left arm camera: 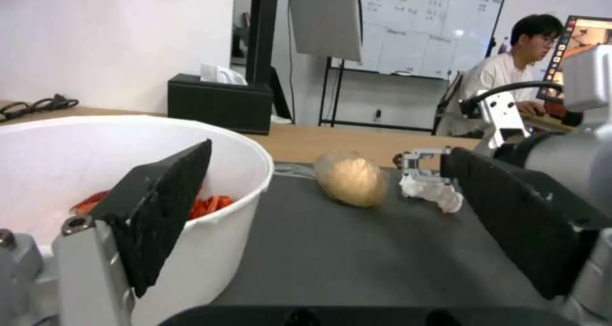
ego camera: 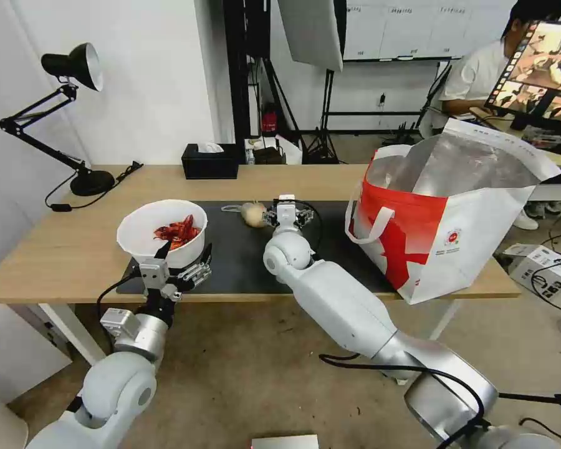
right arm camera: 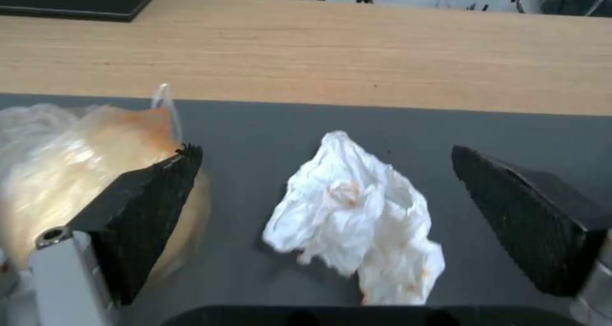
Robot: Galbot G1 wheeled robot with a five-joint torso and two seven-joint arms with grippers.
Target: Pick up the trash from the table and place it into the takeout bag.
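honestly the risk here: right gripper point(right arm camera: 332, 211) is spread open around the crumpled tissue point(right arm camera: 357, 221), but its one pad is close beside the plastic-wrapped lump point(right arm camera: 76, 173), so closing might snag that too, while left gripper point(left arm camera: 344, 221) straddles the bowl point(left arm camera: 210, 240) rim, open.

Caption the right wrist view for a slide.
Open right end effector straddles the tissue on the mat, with the wrapped lump beside one finger.

On the tabletop point(ego camera: 56, 249) a mat point(ego camera: 243, 255) carries the bowl point(ego camera: 162, 237) at its left near corner; the wrapped lump point(ego camera: 253, 214) lies at its far edge, the tissue point(right arm camera: 357, 221) just right. The takeout bag point(ego camera: 455, 237) stands right; the tissue box point(ego camera: 210, 162) sits far behind.
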